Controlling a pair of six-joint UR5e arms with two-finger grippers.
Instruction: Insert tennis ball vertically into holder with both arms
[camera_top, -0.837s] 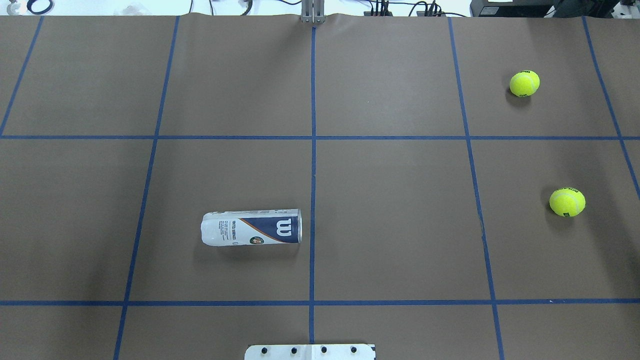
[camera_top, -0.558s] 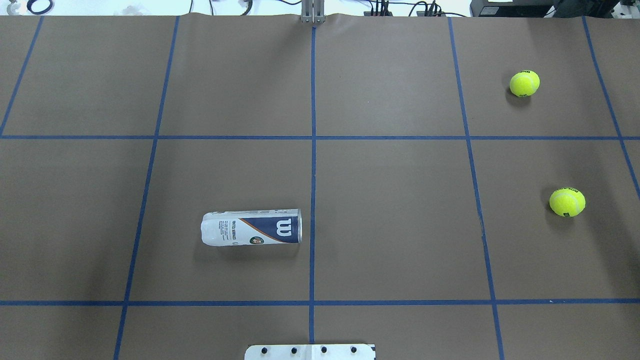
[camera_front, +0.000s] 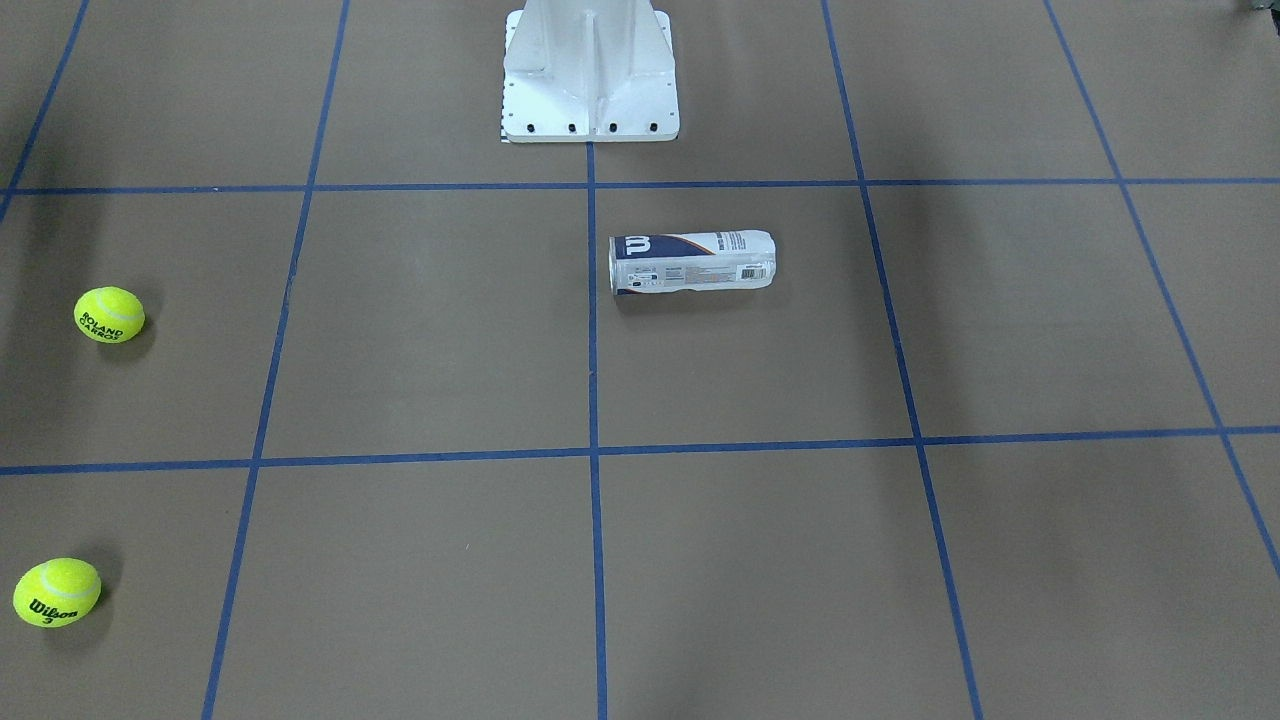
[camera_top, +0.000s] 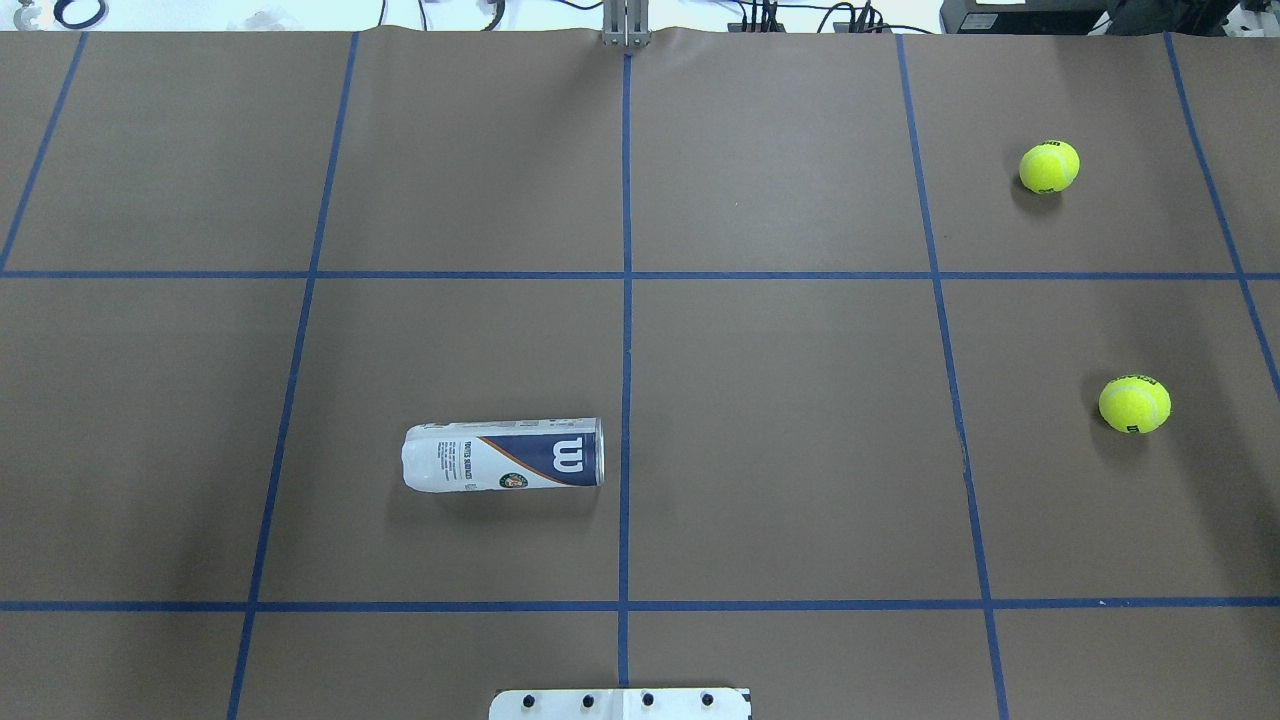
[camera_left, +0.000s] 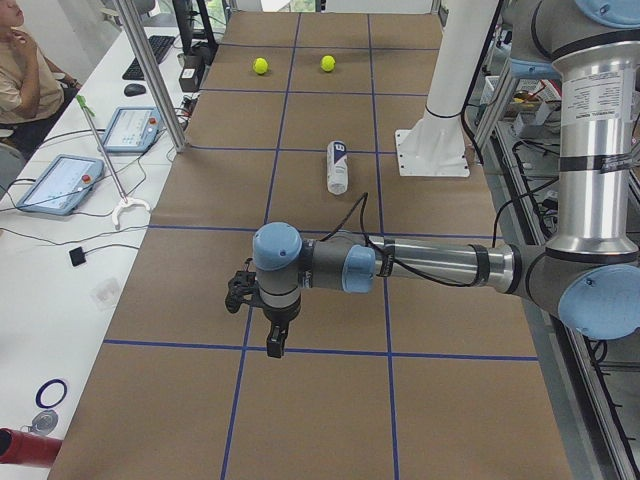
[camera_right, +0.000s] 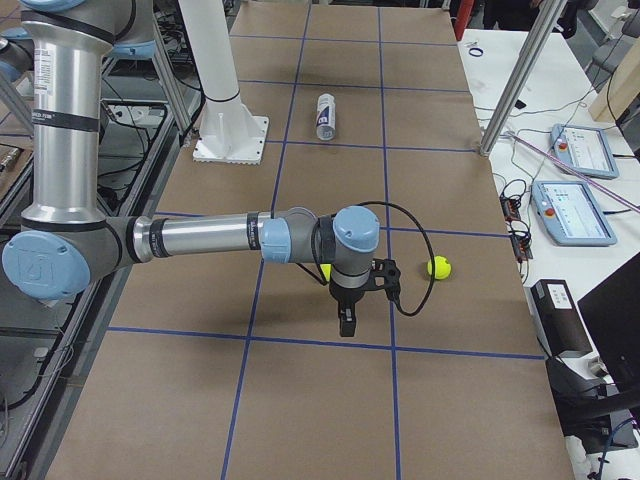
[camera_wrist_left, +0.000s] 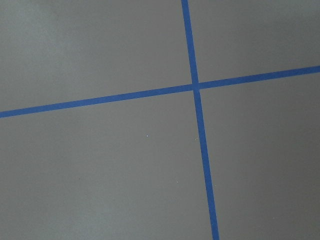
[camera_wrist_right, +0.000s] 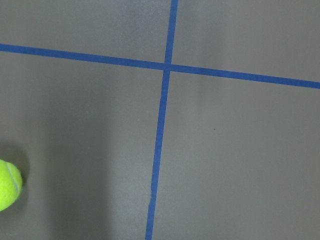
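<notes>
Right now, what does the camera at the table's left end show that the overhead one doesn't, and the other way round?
Only the left-end camera shows the robot's left arm, its hand hovering above the table, plus a seated person and two tablets on a side bench. Only the overhead camera shows the green badge on the label of the holder. Both show the holder lying on its side, two tennis balls, the blue tape lines and the white pedestal, though overhead catches only its base edge.

Brown-covered table (camera_top: 780, 420) gridded with blue tape (camera_top: 626, 350); along the exterior left view's left side, a white bench (camera_left: 40, 260) carries 2 tablets (camera_left: 55, 185).
</notes>
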